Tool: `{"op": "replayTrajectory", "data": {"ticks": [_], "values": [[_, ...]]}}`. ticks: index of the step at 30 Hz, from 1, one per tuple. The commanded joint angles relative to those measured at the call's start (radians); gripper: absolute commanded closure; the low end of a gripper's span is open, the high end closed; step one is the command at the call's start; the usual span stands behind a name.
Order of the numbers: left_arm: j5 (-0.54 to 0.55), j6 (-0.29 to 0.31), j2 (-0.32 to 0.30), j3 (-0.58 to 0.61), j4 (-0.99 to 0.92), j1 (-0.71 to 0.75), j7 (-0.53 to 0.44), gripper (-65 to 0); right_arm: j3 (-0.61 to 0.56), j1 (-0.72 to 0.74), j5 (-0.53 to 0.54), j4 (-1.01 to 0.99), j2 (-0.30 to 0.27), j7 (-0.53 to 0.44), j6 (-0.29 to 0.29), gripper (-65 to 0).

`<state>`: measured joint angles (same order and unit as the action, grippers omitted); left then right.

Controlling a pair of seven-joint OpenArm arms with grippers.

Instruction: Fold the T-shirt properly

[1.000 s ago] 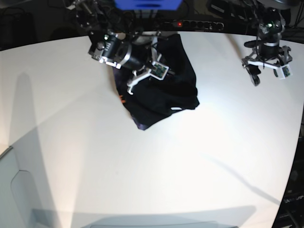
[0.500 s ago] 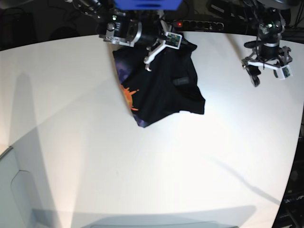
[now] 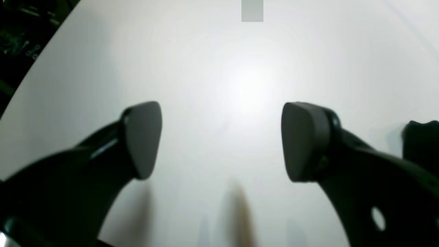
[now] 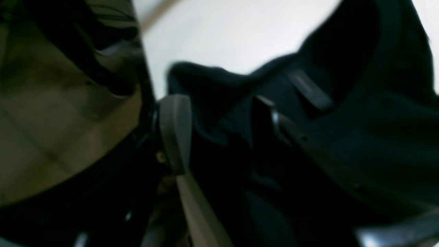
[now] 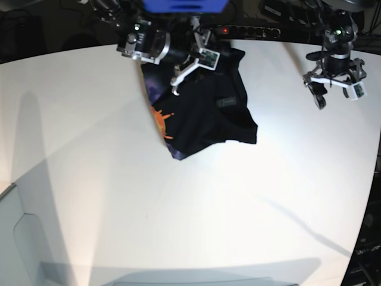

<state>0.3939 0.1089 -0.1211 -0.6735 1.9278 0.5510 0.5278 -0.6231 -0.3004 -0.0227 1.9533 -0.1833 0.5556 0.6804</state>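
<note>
The black cloth T-shirt (image 5: pixel 202 113) with an orange print lies bunched on the white rectangular table (image 5: pixel 178 226) near its 12 o'clock edge. The right gripper (image 5: pixel 187 65) reaches in from 11 o'clock over the shirt's far edge, jaws parted with dark cloth between them; whether they pinch it, cannot tell. The left gripper (image 5: pixel 333 89) hangs at 2 o'clock, wide open, holding nothing, well apart from the shirt; bare tabletop from 3 through 9 o'clock.
</note>
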Motion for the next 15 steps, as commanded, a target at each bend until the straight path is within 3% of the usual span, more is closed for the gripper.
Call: {"op": "replayTrajectory", "data": {"ticks": [1,15], "values": [[0.004,-0.002,-0.012,-0.010,0.028,0.002,-0.022,-52.5,0.002,0.016,0.016,0.014,0.015,-0.022,0.018,-29.4],[0.006,-0.002,-0.004,-0.105,0.029,0.008,-0.022,-52.5,0.024,0.103,0.017,-0.205,0.137,-0.032,0.018,-29.4]]}}
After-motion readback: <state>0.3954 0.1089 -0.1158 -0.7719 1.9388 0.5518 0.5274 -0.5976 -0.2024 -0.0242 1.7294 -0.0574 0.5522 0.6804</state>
